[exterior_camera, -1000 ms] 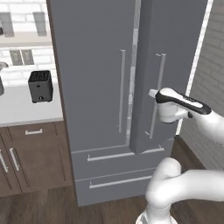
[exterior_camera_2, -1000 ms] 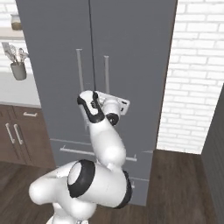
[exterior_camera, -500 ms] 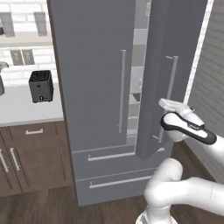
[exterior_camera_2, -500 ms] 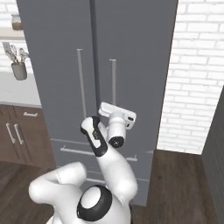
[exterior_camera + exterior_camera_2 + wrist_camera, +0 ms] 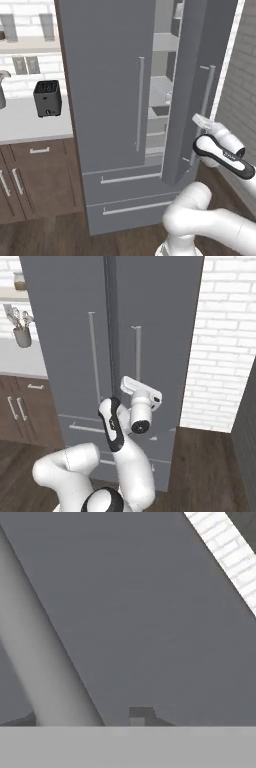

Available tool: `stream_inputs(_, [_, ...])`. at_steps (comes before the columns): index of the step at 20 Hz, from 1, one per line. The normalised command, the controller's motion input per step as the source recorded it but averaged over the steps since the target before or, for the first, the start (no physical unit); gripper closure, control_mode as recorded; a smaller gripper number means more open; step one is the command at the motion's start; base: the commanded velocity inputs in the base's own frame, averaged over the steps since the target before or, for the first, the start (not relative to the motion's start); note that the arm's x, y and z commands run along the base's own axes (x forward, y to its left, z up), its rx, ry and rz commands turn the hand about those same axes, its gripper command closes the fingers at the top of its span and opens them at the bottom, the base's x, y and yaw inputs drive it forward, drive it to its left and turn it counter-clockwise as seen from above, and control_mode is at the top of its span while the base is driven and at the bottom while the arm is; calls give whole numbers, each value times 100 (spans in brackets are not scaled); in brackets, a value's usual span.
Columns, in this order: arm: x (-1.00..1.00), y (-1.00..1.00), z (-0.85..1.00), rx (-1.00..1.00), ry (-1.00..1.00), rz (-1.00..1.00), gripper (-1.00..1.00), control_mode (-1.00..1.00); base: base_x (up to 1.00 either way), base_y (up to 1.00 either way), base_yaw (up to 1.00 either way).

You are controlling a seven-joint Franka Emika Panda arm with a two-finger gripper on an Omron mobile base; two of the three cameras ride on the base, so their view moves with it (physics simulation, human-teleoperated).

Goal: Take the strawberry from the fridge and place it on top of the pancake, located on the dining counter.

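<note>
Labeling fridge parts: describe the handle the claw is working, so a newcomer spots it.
Find the tall grey fridge beside the brown cabinets. Its right door is swung partly open, showing pale shelves. The handle is the long thin vertical bar on that open door, with the claw at it; its twin sits on the closed left door.

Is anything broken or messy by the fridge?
Nothing looks broken or spilled. The fridge's right door stands partly open, with pale shelves showing in the gap. The gripper is at that door's handle.

The fridge [image 5: 110, 85] looks like matt grey metal; the cabinets [image 5: 30, 175] and floor [image 5: 50, 240] are dark wood, the wall [image 5: 225, 346] perhaps white brick.
</note>
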Motion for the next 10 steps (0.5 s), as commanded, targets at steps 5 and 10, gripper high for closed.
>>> stream_inputs(5, [-23,-100,3,16,1,0,100,-100,0,0,0])
stream_inputs(10, [-18,-100,0,13,1,-6,100,-100,0,0,0])
